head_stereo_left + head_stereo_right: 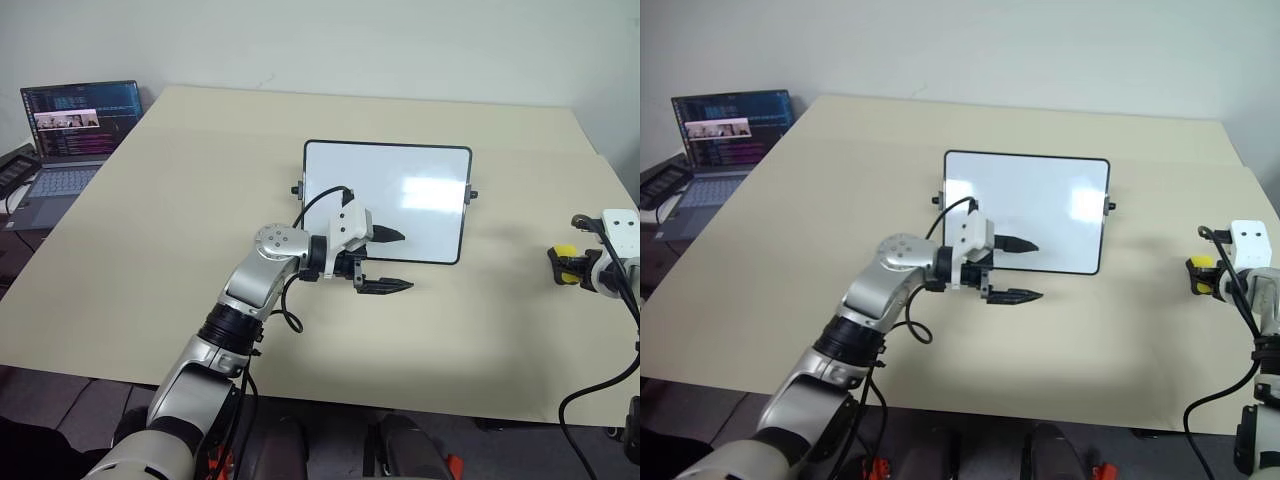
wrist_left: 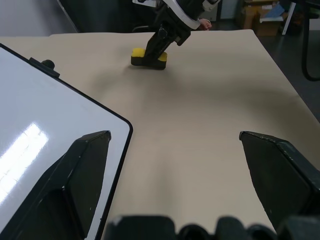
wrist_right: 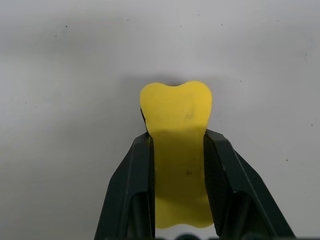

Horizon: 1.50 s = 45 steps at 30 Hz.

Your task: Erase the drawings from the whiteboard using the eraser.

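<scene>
The eraser (image 3: 176,150) is clamped in the right pincer (image 1: 566,265), while the left pincer (image 1: 393,261) gapes wide beside the whiteboard (image 1: 420,180).

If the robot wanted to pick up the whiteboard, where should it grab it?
Probably the whiteboard's thin black frame along the near edge, coming in low from the front. The board lies flat on the table, so only an edge offers a pinch. The open left gripper already sits at that near edge.

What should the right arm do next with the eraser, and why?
Probably open the right pincer and release the eraser. The whiteboard looks clean, with no marks visible, and the eraser is already held well off to the board's right.
</scene>
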Each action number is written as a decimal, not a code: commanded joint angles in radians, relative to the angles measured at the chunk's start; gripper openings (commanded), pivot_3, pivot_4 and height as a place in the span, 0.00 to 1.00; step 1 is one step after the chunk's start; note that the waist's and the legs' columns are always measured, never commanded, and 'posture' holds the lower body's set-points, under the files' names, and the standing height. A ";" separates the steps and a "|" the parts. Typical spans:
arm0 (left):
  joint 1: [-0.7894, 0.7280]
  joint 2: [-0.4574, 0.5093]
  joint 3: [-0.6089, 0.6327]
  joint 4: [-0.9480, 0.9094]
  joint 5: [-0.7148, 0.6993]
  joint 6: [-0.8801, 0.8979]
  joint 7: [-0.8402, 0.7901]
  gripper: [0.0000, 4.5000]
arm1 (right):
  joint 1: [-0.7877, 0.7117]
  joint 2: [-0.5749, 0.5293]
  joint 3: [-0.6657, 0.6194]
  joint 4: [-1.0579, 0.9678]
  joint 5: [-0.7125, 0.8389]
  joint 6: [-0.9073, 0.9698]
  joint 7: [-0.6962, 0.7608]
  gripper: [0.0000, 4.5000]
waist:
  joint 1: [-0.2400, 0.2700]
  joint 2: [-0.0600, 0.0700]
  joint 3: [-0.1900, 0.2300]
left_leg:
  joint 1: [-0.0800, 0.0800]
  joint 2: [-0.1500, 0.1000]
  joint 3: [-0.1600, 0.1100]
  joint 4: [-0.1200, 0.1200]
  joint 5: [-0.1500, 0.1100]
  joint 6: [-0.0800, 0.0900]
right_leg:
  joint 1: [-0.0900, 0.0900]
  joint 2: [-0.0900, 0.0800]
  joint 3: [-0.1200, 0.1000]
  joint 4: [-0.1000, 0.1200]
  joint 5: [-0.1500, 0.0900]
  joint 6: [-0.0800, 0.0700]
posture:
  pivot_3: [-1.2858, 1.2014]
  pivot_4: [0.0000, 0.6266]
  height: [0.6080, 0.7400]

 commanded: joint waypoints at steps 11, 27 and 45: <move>-0.029 -0.005 0.012 -0.017 -0.007 -0.003 0.008 1.00 | -0.014 -0.032 -0.003 0.047 0.003 -0.105 -0.001 0.44 | -0.001 0.000 0.000 | 0.000 0.000 0.000 0.000 0.000 0.000 | 0.000 0.000 0.000 0.000 0.000 0.000 | 0.52 0.24 1.00; -0.021 0.005 0.020 -0.024 -0.009 0.002 0.025 1.00 | 0.012 -0.074 0.021 -0.047 -0.004 -0.104 -0.001 0.75 | -0.002 0.001 0.000 | 0.001 0.000 0.000 0.002 0.000 0.000 | 0.000 0.000 0.001 0.005 0.000 0.000 | 0.52 0.24 1.00; -0.065 0.184 0.519 0.089 -0.021 -0.035 0.581 1.00 | -0.020 0.360 -0.111 -0.085 0.002 -0.732 -0.354 0.99 | -0.013 0.000 0.000 | 0.003 0.002 -0.002 0.013 0.000 0.000 | 0.001 0.003 0.001 0.015 0.000 0.000 | 0.52 0.24 1.00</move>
